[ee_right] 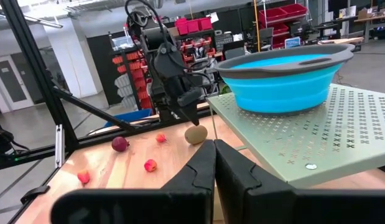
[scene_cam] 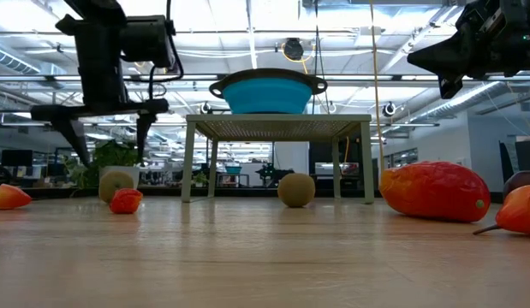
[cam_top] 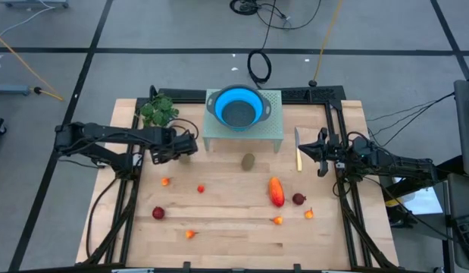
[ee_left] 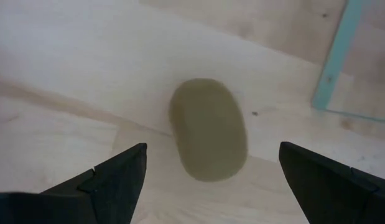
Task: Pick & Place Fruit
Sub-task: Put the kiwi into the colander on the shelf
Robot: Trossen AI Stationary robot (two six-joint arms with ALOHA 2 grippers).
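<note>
My left gripper [ee_left: 212, 148] is open and hangs just above a brown kiwi-like oval [ee_left: 208, 127], one finger on either side of it and neither touching. That kiwi [scene_cam: 116, 184] lies on the table near the stand's left legs. A second kiwi [cam_top: 248, 161] rests in front of the stand. The long orange-red piece [cam_top: 276, 191], two dark red round ones [cam_top: 298, 199] [cam_top: 158, 213] and several tiny orange-red ones [cam_top: 201, 188] lie scattered on the near half of the table. My right gripper [ee_right: 214, 144] is shut and held raised at the table's right [cam_top: 320, 155].
A blue colander [cam_top: 238, 106] sits on a pale green perforated stand [cam_top: 273, 135] at the far middle. The green leafy bunch [cam_top: 158, 111] lies at the far left. A yellow-handled knife [cam_top: 298, 152] lies right of the stand, close to my right gripper.
</note>
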